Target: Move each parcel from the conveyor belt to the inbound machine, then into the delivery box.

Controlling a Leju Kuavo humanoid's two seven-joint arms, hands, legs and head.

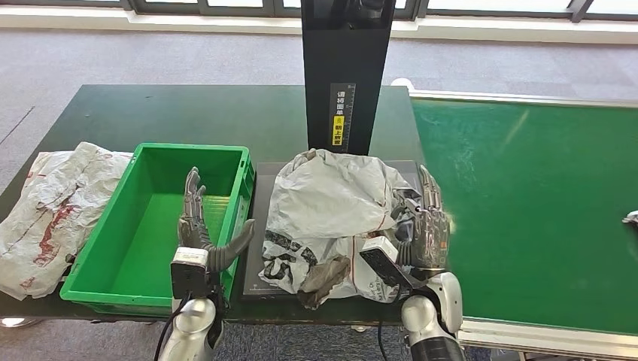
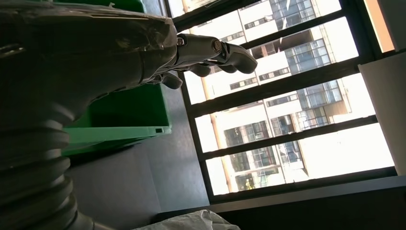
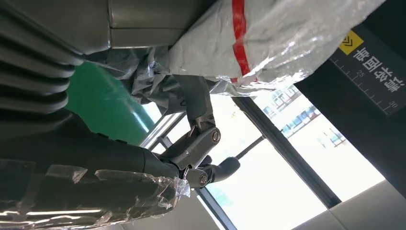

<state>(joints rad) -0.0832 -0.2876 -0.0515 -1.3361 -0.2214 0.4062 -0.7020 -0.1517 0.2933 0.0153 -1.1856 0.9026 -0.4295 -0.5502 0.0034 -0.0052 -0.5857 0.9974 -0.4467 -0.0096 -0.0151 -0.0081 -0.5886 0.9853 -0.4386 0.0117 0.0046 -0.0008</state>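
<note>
A crumpled grey-white parcel (image 1: 331, 207) with red tape lies on the black platform (image 1: 257, 226) of the inbound machine (image 1: 348, 75); it also appears in the right wrist view (image 3: 268, 43). My right hand (image 1: 426, 222) stands at the parcel's right side with fingers stretched out. Its thumb (image 3: 194, 103) touches the bag without gripping it. My left hand (image 1: 202, 226) hovers with fingers spread over the right part of the green delivery box (image 1: 143, 233) and holds nothing. The same left hand (image 2: 210, 50) shows above the box wall (image 2: 119, 129).
A second white parcel with red print (image 1: 53, 207) lies on the dark table left of the box. The green conveyor belt (image 1: 527, 203) runs along the right, with a small pale object (image 1: 630, 218) at its far right edge. The machine's black column rises behind the platform.
</note>
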